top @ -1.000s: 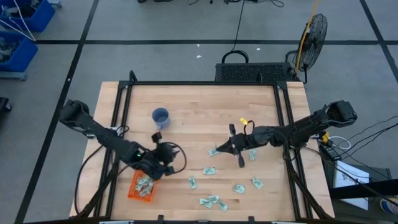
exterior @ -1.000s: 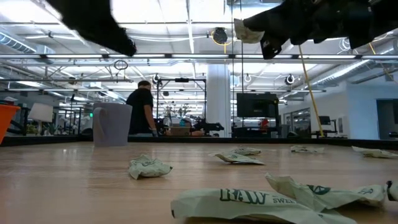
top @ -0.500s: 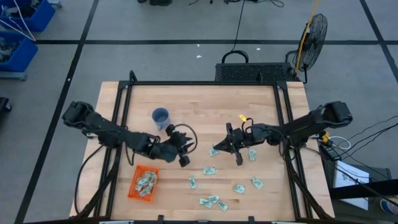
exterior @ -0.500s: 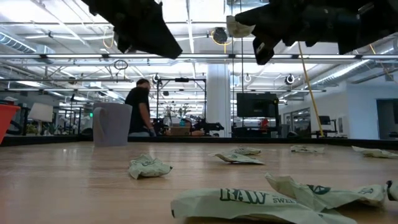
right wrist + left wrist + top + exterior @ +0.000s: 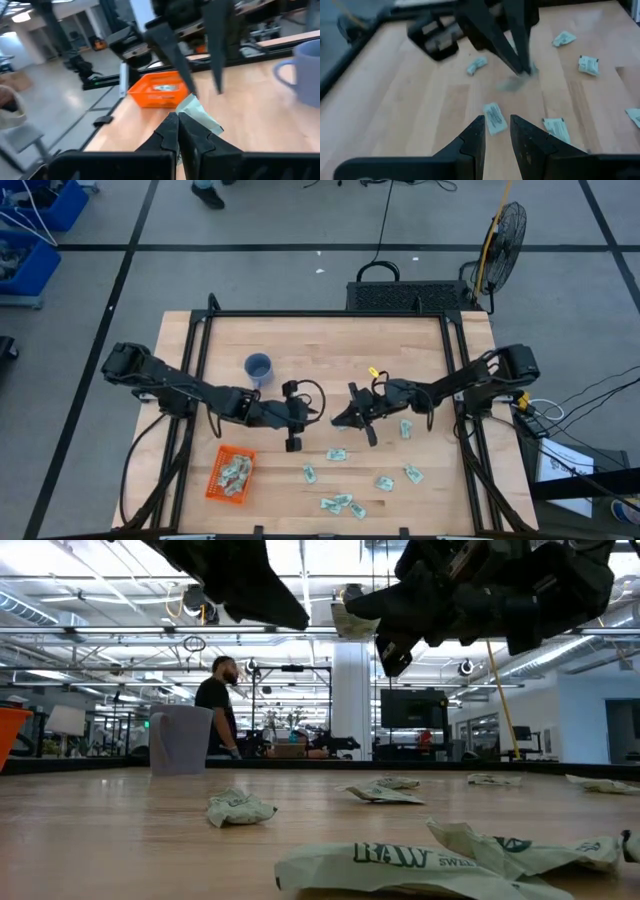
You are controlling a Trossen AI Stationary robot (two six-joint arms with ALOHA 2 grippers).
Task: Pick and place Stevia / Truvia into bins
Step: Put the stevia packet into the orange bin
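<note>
Pinching sachet, right tool seemingly shut

- Wide bare stretch across the far part of the light wooden table, broken only by the small blue-grey cup.
- Middle of the table crowded: left gripper and right gripper facing each other, close, a narrow gap between.
- Pale green and white paper sachets scattered over the near right part, small gaps between.
- Shallow orange mesh basket blocking the near left corner.
- Black frame rails along both sides.
</note>
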